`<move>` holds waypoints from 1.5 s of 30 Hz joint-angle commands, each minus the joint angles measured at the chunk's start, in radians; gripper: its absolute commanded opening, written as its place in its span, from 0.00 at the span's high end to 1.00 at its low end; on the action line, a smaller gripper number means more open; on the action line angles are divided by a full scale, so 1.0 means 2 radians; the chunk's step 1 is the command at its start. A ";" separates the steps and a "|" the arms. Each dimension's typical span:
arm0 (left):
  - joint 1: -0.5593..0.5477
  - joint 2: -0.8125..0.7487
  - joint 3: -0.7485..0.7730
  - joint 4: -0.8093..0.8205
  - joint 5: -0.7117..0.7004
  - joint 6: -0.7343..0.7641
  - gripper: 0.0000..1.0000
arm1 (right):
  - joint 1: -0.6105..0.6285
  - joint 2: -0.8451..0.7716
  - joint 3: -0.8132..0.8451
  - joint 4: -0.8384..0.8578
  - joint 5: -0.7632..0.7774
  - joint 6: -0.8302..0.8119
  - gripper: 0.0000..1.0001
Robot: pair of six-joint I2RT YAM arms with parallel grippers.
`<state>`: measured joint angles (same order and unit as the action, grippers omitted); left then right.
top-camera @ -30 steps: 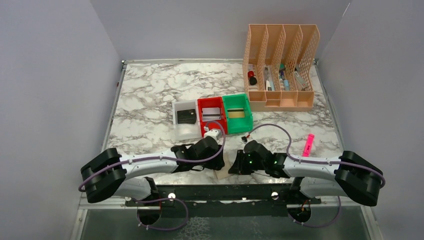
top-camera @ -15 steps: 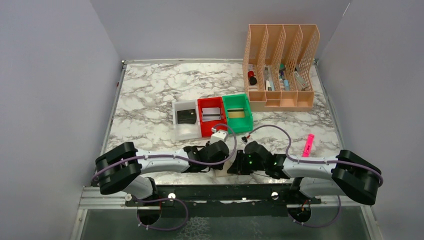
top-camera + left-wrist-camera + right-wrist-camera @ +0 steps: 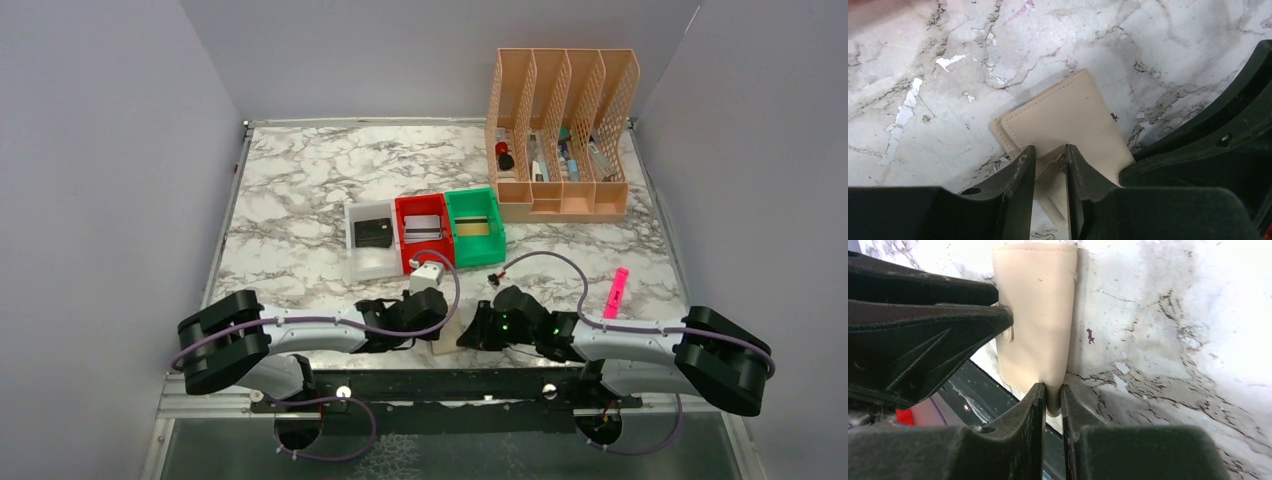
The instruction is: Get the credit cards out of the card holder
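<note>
Two grippers on one tan card holder, bottom centre of the overhead view: right gripper clamped on its edge, left gripper straddling a flap, grip unclear. One black card, one grey card lie in trays above

We record movement on the left side only. The left arm swung right from its first position, then settled back part of the way. Its elbow now lies right of where it began, and its wrist sits nearer the near edge of the desk. The left jaws stood wider a second ago and have drawn in. They now straddle the left edge of the card holder, tan material showing between them. We cannot tell whether they press on it. From above, the left wrist now covers less of the card holder.
</note>
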<state>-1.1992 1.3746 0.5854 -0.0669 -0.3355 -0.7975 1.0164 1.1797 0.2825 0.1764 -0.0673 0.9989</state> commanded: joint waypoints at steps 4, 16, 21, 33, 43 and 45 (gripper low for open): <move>-0.006 -0.071 -0.050 -0.004 0.029 0.017 1.00 | 0.001 -0.055 -0.015 -0.051 0.081 0.014 0.81; -0.006 -0.139 -0.087 -0.001 0.006 0.008 0.63 | 0.001 -0.059 0.016 -0.090 0.092 -0.021 0.72; -0.005 -0.118 -0.087 0.011 0.017 -0.005 0.46 | 0.002 -0.055 0.046 -0.101 0.078 -0.067 0.63; -0.005 -0.077 -0.062 -0.020 0.031 -0.038 0.42 | 0.001 -0.045 0.108 -0.145 0.048 -0.139 0.51; -0.005 -0.135 -0.082 -0.063 0.013 -0.062 0.49 | 0.002 -0.040 0.112 -0.132 0.018 -0.166 0.49; -0.005 -0.145 -0.092 -0.060 0.010 -0.064 0.51 | 0.002 -0.035 0.116 -0.133 0.017 -0.168 0.49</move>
<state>-1.2064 1.1339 0.4366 -0.1562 -0.2939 -0.8993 1.0199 1.0916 0.4778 -0.0799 -0.0063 0.6998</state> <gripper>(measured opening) 0.510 0.511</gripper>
